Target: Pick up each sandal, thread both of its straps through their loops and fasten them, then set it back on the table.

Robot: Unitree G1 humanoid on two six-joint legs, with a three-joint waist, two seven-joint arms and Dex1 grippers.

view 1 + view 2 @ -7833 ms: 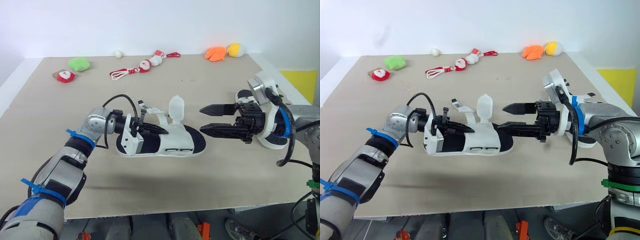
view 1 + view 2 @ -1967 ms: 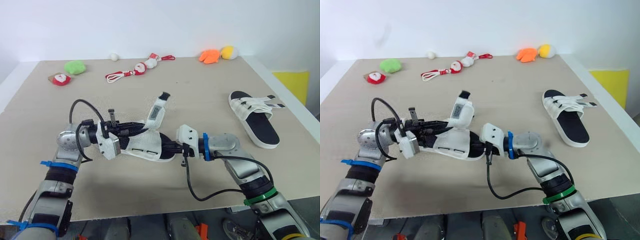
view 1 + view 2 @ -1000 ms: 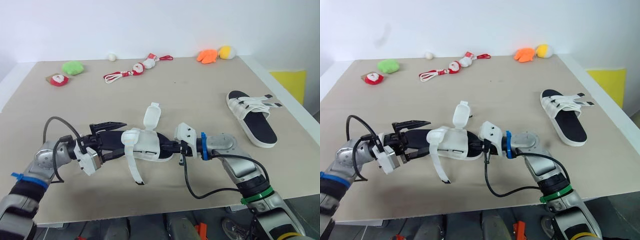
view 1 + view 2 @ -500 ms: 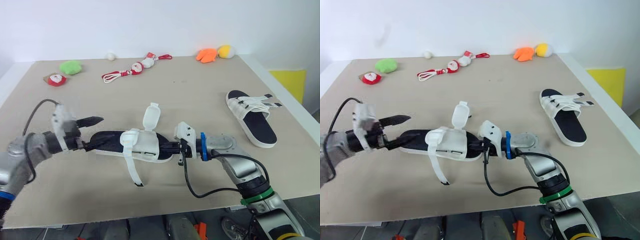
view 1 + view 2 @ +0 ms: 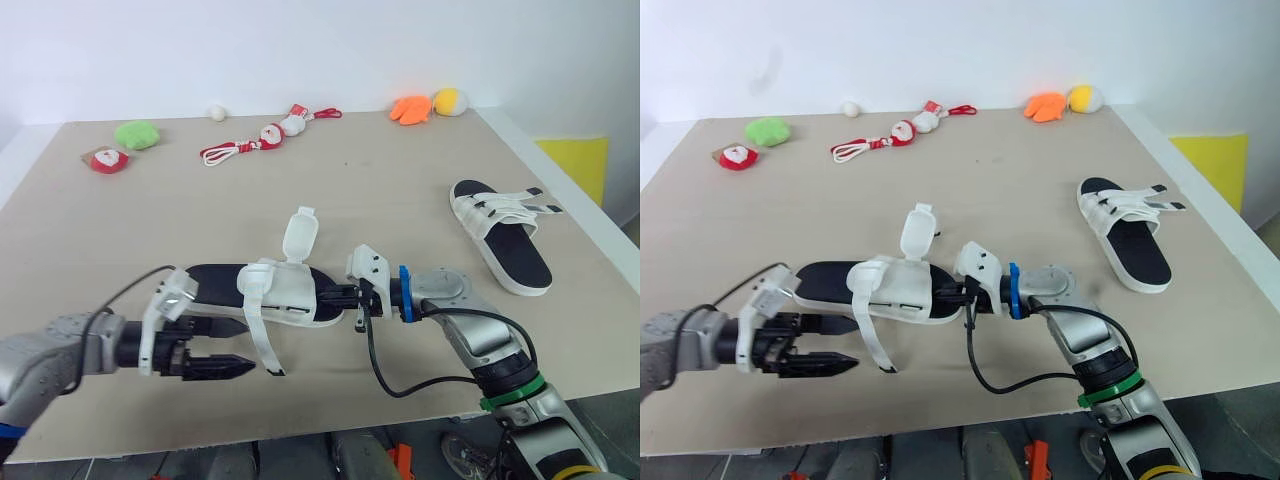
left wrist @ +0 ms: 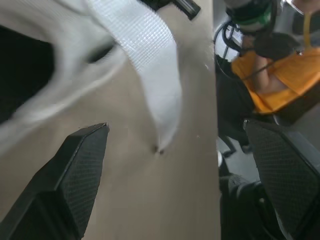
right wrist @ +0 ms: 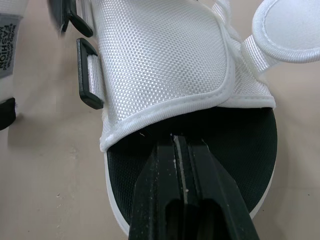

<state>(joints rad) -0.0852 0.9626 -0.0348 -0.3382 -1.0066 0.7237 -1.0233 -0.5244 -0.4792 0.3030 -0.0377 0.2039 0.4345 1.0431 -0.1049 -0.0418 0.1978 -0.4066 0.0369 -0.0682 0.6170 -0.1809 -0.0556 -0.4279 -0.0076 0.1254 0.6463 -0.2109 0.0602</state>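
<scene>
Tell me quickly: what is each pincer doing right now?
Left pincer: open, empty.
Right pincer: closed on the sandal.

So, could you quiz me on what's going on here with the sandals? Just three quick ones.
1. True or false: the left gripper is closed on the loose strap.
2. How many sandals are on the table?
3. The right gripper's shut fingers meet the near sandal at its: A) toe end, B) heel end, C) loose strap.
Key: 1 false, it is open beside the strap; 2 two, counting the far sandal; 3 A.
</scene>
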